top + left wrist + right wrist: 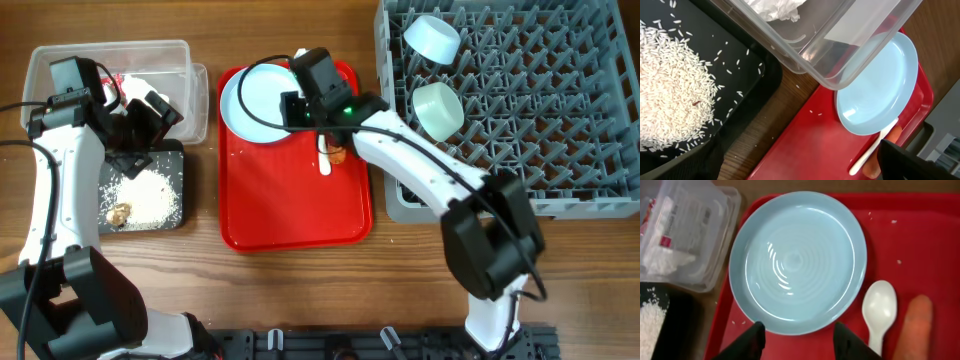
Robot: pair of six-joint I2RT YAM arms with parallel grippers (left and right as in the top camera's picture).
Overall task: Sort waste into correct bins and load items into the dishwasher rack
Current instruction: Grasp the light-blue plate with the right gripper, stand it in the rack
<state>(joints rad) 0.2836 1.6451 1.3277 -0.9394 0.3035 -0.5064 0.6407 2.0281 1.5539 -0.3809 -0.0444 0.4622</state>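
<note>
The pale blue plate (255, 100) lies on the red tray (290, 210), with the white spoon (325, 162) and orange carrot (339, 155) beside it. My right gripper (800, 335) is open and empty, its fingers at the plate's (797, 262) near rim, left of the spoon (879, 307) and carrot (912, 327). My left gripper (800, 165) is open and empty, between the clear tub (840, 45) and the black tray (755, 55). Rice (150, 195) and a brown lump (118, 212) lie in the black tray. The wrapper with tissue (665, 250) lies in the tub. The yellow cup is out of view.
The grey rack (540, 150) stands at the right and holds the pale blue bowl (432, 38) and the pale green bowl (438, 108). A few rice grains (897, 261) lie loose on the red tray. The right arm stretches across the rack's left edge.
</note>
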